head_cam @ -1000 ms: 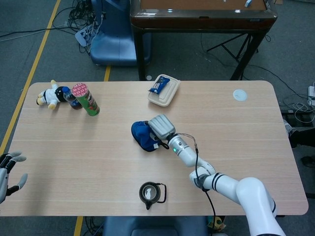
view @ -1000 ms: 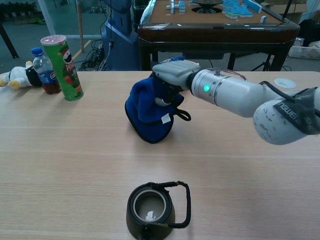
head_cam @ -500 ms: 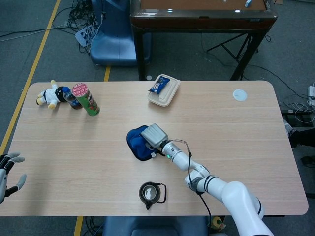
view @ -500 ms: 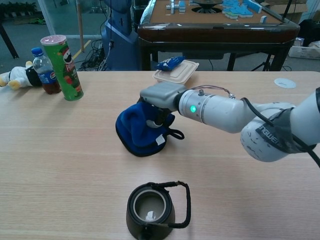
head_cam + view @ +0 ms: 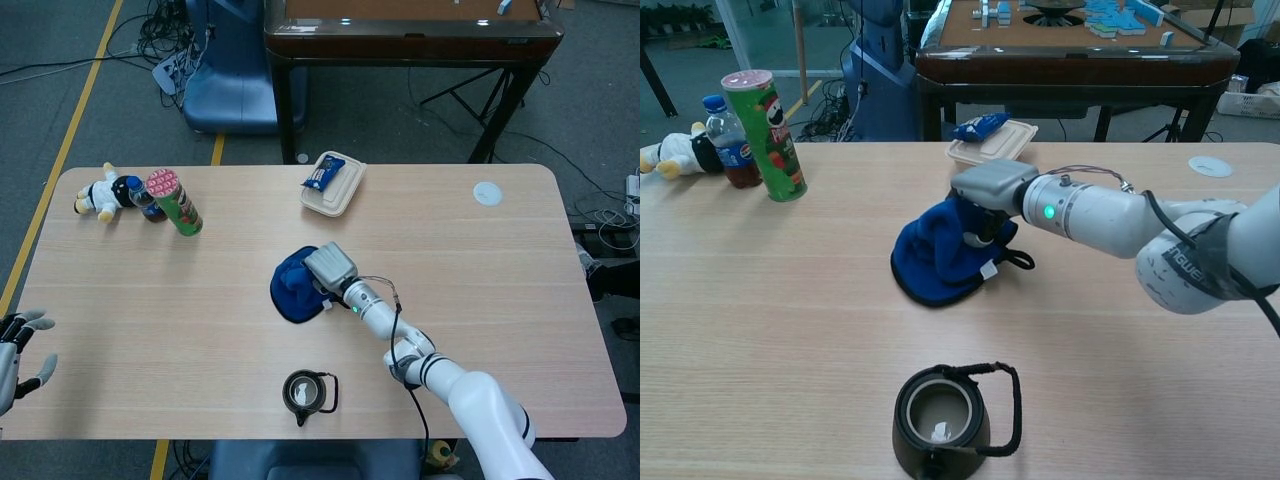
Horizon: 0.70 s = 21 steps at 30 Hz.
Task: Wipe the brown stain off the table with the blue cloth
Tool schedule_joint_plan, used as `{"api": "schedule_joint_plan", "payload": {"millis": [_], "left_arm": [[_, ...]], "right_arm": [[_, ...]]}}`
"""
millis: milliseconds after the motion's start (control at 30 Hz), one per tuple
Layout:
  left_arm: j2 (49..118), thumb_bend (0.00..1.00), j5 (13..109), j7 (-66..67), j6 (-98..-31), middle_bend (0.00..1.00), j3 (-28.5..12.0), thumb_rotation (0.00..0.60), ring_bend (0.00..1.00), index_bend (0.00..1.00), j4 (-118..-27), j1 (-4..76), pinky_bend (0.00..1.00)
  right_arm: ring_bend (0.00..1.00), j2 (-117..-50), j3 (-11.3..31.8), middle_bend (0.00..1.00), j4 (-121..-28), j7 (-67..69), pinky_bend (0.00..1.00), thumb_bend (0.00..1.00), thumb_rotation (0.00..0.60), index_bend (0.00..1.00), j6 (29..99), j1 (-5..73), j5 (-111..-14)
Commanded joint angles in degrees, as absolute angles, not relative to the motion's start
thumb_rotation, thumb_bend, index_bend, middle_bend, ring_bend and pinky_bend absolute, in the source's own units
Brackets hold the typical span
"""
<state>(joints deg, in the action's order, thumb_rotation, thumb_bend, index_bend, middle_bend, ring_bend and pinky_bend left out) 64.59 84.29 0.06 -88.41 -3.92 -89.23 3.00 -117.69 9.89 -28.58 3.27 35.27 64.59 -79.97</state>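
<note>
Wooden tabletop [image 5: 520, 300] is carrying a kettle [image 5: 947, 418]; beyond the kettle, the right hand [image 5: 988, 187] is gripping the cloth [image 5: 935, 259]. Far left, the left hand [image 5: 18, 345] is hanging spread, holding nothing.

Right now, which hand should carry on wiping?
Right. The right hand already grips the blue cloth mid-table; the left hand hangs open off the table's left edge.
</note>
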Motion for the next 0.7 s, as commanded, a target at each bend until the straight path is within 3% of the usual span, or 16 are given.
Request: {"api": "schedule_joint_plan", "payload": {"millis": [33, 333, 700], "left_arm": [[64.58, 0.29, 84.26, 0.08, -88.42, 0.23, -3.92, 0.6, 0.19, 0.34, -89.21, 2.97, 0.17], [64.63, 0.29, 84.21, 0.02, -88.51, 0.24, -3.9, 0.6, 0.19, 0.34, -89.14, 2.82, 0.17], [64.67, 0.29, 84.33, -0.12, -88.68, 0.24, -3.85, 0.6, 0.19, 0.34, -89.02, 2.65, 0.17]], "right_arm": [[0.6, -117.81, 11.23, 0.63, -26.48, 3.23, 0.77, 0.7, 0.6, 0.67, 34.35, 64.93, -78.54], [0.6, -118.84, 11.15, 0.63, -25.04, 2.65, 0.77, 0.7, 0.6, 0.67, 33.15, 65.44, -78.29], [0.6, -116.31, 7.0, 0.63, -34.91, 6.2, 0.77, 0.7, 0.6, 0.67, 37.21, 64.3, -83.55]]}}
